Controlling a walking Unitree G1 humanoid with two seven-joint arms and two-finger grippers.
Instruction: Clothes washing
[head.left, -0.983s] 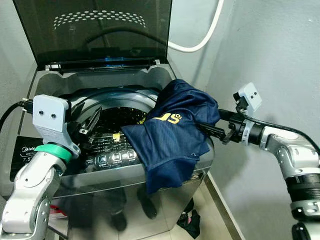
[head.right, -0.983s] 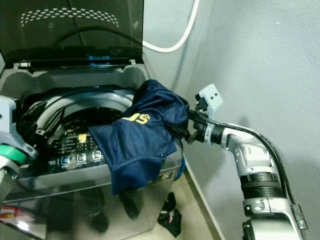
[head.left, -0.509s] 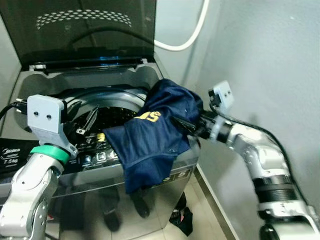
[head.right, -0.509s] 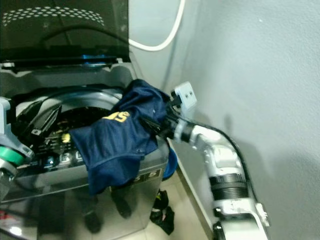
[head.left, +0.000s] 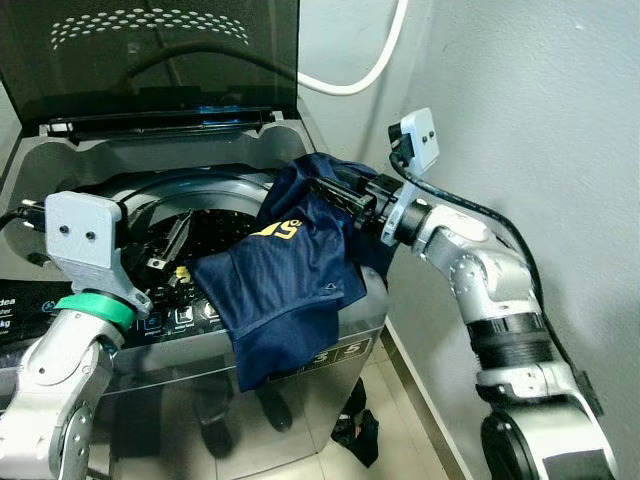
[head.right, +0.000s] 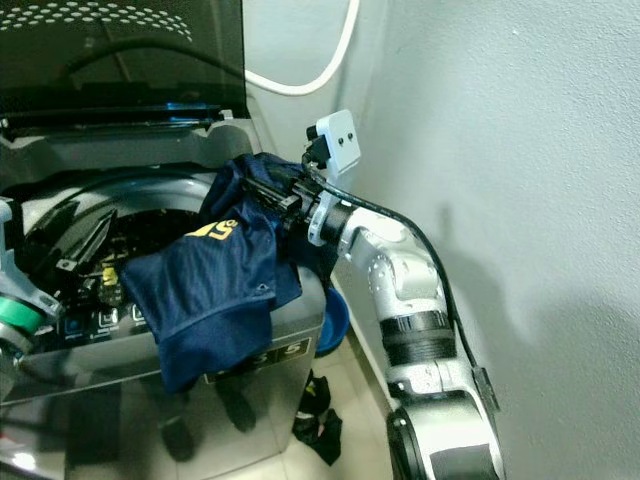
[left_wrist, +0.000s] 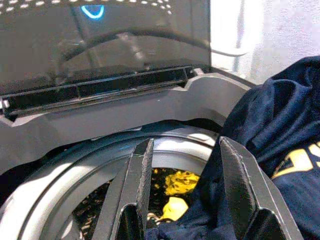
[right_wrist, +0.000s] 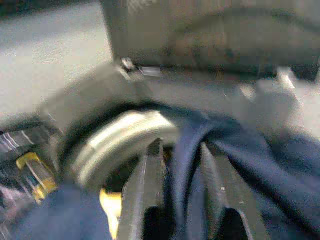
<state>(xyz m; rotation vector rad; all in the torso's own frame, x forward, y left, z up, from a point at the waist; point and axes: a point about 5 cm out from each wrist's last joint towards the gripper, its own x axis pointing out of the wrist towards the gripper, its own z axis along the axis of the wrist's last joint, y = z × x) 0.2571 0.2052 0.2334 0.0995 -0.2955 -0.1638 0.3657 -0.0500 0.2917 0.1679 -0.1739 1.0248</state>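
Washing machine (head.left: 330, 345): top-loading, grey, set against the wall; dark lid (head.left: 150, 60) raised upright at the far side.
Drum (head.left: 205, 235): open, dark inside, with yellow items seen at the bottom.
Shirt (head.left: 285, 290): navy with yellow print, draped over the right near rim of the machine, one part hanging down the front panel, the other bunched at the drum's right edge.
Right gripper (head.left: 335, 192): placed over the machine's right side; fingers partly open around a fold of the shirt.
Left gripper (left_wrist: 185, 190): held above the drum's left side; fingers spread apart, nothing between them.
Hose (head.left: 350, 85): white, looped on the far wall.
Floor (head.left: 400, 420): dark cloth (head.left: 357, 435) lying near the machine's right corner.
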